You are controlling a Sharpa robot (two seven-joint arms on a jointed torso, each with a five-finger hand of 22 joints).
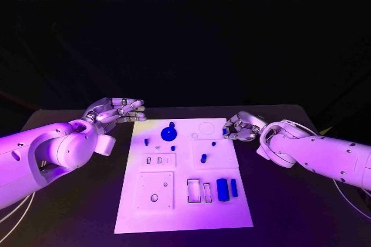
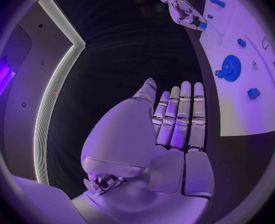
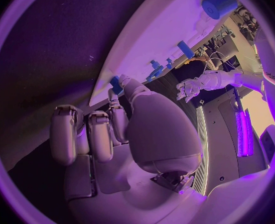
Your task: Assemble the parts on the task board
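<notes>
The white task board (image 1: pixel 185 209) lies in the middle of the table. On its far part sit a blue gear (image 1: pixel 168 133) and several small blue pieces, one of them a peg (image 1: pixel 203 158). A blue cylinder (image 1: pixel 222 189) and a thin blue bar (image 1: pixel 234 188) lie near the right edge. My left hand (image 1: pixel 116 112) hovers off the board's far left corner with its fingers straight and nothing in them. My right hand (image 1: pixel 241 128) is at the board's right edge, pinching a small blue piece (image 3: pixel 115 83) between thumb and finger. The gear (image 2: pixel 229 67) also appears in the left wrist view.
Rectangular recesses (image 1: pixel 198 189) and a square plate with holes (image 1: pixel 157 190) mark the board's near half. Bare black table (image 1: pixel 69 215) surrounds the board on both sides. The right wrist view catches my left hand (image 3: pixel 190 87) beyond the board (image 3: pixel 156 30).
</notes>
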